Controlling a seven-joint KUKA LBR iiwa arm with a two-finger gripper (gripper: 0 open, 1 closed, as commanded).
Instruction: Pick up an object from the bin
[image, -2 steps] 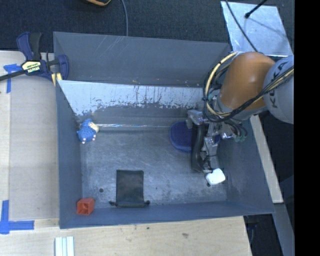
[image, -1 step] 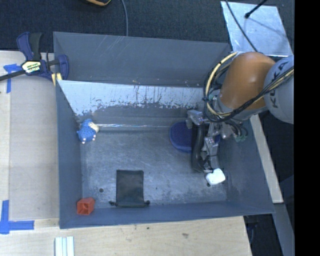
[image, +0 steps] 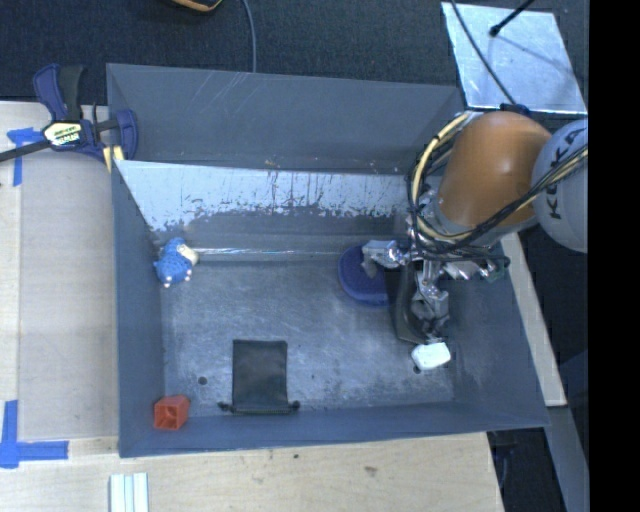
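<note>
Grey bin (image: 320, 330): white lump (image: 432, 355) just beside hand (image: 430, 305).

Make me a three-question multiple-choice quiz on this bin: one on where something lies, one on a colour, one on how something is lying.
1. Where in the bin does the red cube lie?
A. the view's lower left corner
B. against the far wall
C. on the right-hand side

2. What colour is the small lump just below the gripper in the view?
A. green
B. white
C. red

3. How is the black rectangular pad placed?
A. standing on edge against the far wall
B. lifted off the floor
C. lying flat on the floor

Answers:
1 A, since the cube sits where the left and near walls meet.
2 B, since the lump is plainly white against the grey floor.
3 C, since the pad's whole face shows from above, near the front wall.
</note>
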